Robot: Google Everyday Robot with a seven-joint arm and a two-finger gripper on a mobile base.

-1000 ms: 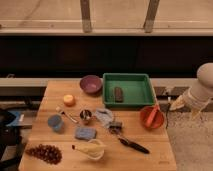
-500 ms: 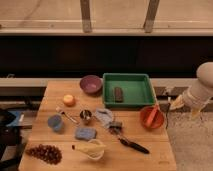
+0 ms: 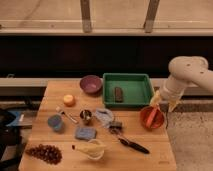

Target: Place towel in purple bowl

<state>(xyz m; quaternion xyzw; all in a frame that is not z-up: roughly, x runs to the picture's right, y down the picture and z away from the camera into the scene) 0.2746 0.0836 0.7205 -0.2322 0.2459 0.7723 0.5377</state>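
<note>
Gripper: the robot's yellow-tipped gripper (image 3: 163, 99) hangs off the right edge of the wooden table (image 3: 50, 95), just above the orange bowl (image 3: 151, 117) — its jaws are spread part open.
Arm: the white robot arm (image 3: 187, 75) bends in from the right side, elbow high.
Towel: the crumpled grey-blue towel (image 3: 104, 116) lies on the table near the middle, beside the small metal cup (image 3: 86, 116) — nothing is holding it.
Purple bowl: the round purple bowl (image 3: 91, 84) sits at the back of the table, just left of the green plastic tray (image 3: 127, 89), apart from the towel.
Tray: a dark brown bar (image 3: 118, 94) lies inside it.
Front of table: a bunch of dark grapes (image 3: 42, 153) at the left corner, a blue sponge (image 3: 85, 133) behind it, a black-handled tool (image 3: 132, 145) to the right.
</note>
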